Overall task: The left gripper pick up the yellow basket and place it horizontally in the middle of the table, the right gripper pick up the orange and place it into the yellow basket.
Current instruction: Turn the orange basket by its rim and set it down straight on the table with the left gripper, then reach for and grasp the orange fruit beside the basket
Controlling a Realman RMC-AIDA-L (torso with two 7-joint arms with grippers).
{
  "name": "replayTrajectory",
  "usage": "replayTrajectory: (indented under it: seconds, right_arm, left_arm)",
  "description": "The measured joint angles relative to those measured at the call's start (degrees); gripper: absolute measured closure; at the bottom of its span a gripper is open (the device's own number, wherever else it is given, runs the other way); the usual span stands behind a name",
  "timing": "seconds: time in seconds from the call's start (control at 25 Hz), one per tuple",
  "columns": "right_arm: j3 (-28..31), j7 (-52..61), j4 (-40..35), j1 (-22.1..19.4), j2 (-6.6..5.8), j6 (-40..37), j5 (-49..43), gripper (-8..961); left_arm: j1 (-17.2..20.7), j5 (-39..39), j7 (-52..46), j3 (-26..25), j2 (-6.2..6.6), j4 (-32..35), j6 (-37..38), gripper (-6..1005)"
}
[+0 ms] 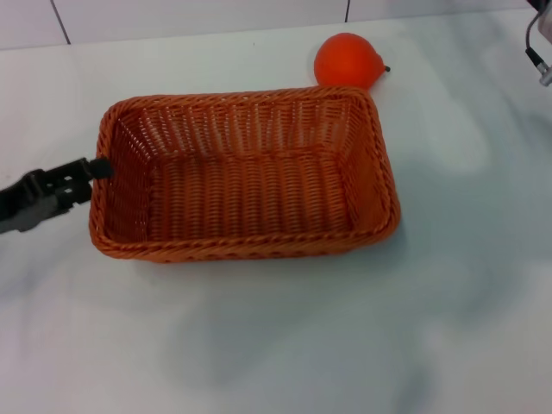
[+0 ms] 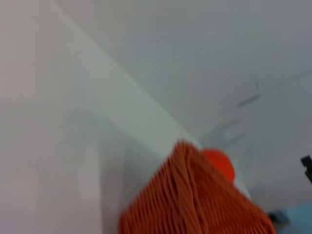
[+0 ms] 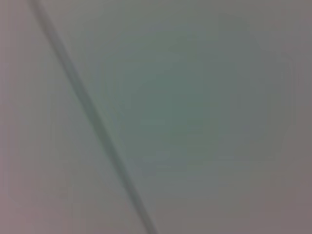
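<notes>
One basket [image 1: 246, 181] sits lengthwise across the middle of the white table [image 1: 285, 336], empty inside. One orange [image 1: 348, 60] rests on the table just behind its far right corner, touching or nearly touching the rim. The left pincer [image 1: 97, 168] is at the basket's left rim, though I cannot tell for sure whether it is gripping the edge. The right pincer is out of sight.

head: high, down on table [image 1: 285, 345] | left wrist: low, close beside basket [image 2: 195, 200] | both share orange [image 1: 347, 60]
</notes>
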Motion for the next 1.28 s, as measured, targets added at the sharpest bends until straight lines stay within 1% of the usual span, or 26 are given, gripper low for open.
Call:
replayTrajectory:
  seconds: [0.12, 0.2, 0.28, 0.36, 0.44, 0.56, 0.64, 0.72, 0.84, 1.0, 1.28]
  right_arm:
    - [-4.9, 10.3, -2.0, 1.1, -2.63, 0.9, -10.0, 38]
    - [-7.4, 19.0, -3.7, 2.1, -4.49, 0.6, -19.3, 38]
    - [-8.6, 27.5, -5.9, 3.3, -5.83, -0.5, -29.7, 38]
    - [-8.7, 34.4, -8.5, 4.3, -6.35, -2.3, -39.6, 38]
    - [-8.6, 40.4, -10.9, 5.3, -6.43, -4.1, -48.1, 39]
    - [-8.6, 47.6, -12.8, 7.2, -6.05, -5.6, -58.8, 39]
    - [-8.8, 50.1, -12.6, 8.4, -5.50, -5.5, -63.7, 39]
    - [-8.9, 51.2, -12.3, 9.2, -4.56, -4.3, -66.7, 40]
    - [-8.9, 51.8, -12.2, 9.6, -2.45, -1.1, -69.1, 40]
    - [-8.9, 51.9, -12.2, 9.7, -0.26, 2.3, -70.9, 41]
    - [-9.2, 51.0, -12.1, 9.2, 2.16, 9.0, -71.9, 42]
  left_arm:
    - [1.0, -3.0, 4.0, -1.8, 0.83, -0.4, -1.0, 232]
    - [1.5, -5.2, 7.6, -3.3, 0.96, -0.5, -1.2, 232]
    - [2.1, -8.2, 11.8, -4.8, 0.84, -0.6, -1.3, 233]
    - [2.5, -10.8, 14.6, -5.3, 0.58, -0.6, -1.3, 233]
    - [2.7, -12.7, 17.0, -5.4, 0.31, -0.9, -1.3, 233]
    - [2.7, -13.9, 18.7, -5.4, 0.26, -1.9, -1.2, 233]
    - [2.5, -14.5, 19.5, -5.4, 0.28, -2.7, -0.9, 235]
    - [2.5, -15.1, 20.0, -5.4, 0.25, -2.9, -0.7, 238]
    - [2.9, -17.4, 21.8, -5.3, -0.11, -3.0, -0.3, 241]
    - [3.4, -19.6, 22.9, -5.4, -0.45, -3.2, 0.6, 244]
    - [3.7, -19.7, 23.0, -5.4, -0.31, -3.7, 1.0, 245]
